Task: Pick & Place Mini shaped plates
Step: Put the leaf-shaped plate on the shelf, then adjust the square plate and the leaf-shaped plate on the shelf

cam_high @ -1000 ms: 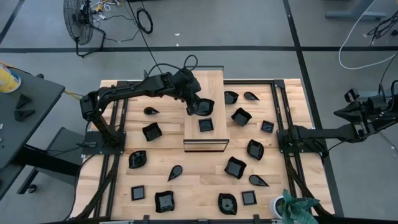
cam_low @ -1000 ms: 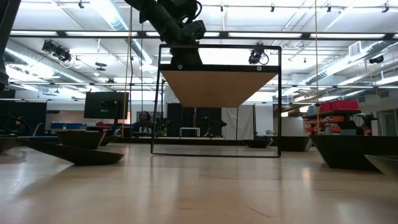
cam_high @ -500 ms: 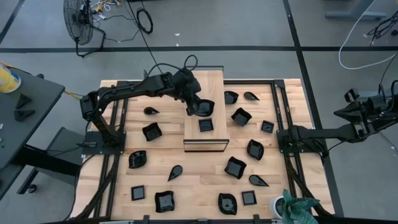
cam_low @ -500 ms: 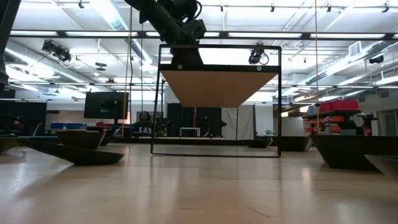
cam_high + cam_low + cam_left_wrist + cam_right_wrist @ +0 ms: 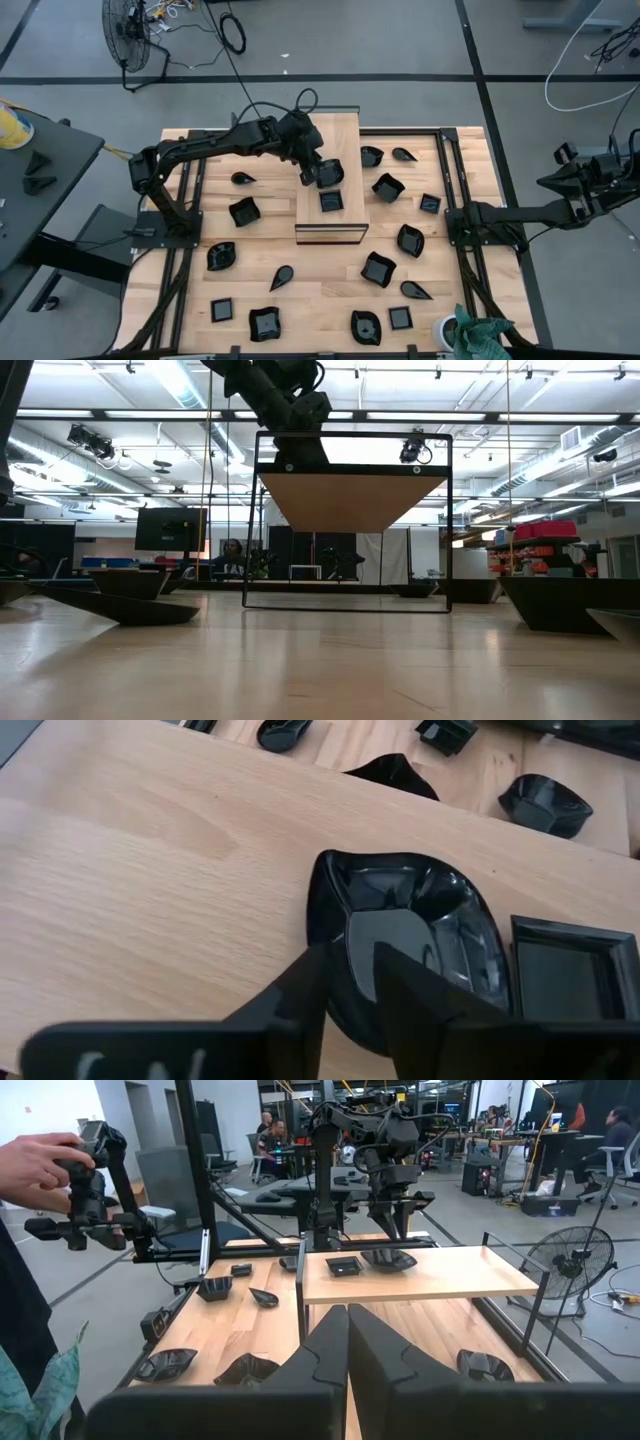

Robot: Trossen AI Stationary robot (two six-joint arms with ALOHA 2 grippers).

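Note:
My left gripper (image 5: 350,956) reaches over the light wooden board (image 5: 330,150), a shelf raised on a black frame (image 5: 248,520) in the middle of the table. It is letting go of a wavy-edged glossy black mini plate (image 5: 420,925) (image 5: 329,172). A square black mini plate (image 5: 331,201) (image 5: 570,978) lies flat on the board just beside it. Several more black mini plates lie scattered on the table around the board. My right arm waits at the table's right side with its gripper (image 5: 347,1342) shut and touching nothing. My left gripper straddles the wavy plate's rim (image 5: 335,920) at the edge nearest the arm. One finger (image 5: 300,995) is outside the wall and the other finger (image 5: 415,995) is inside the bowl. The fingers slant down from the table's left. The plate sits upright, seemingly resting on the board top.
Mini plates lie on every side of the board, such as a square plate (image 5: 244,211) on the left and another (image 5: 388,187) on the right. Black frame rails (image 5: 452,170) run along the table's sides. A green potted plant sits at the near right corner. A person's hand (image 5: 40,1165) shows beyond the table.

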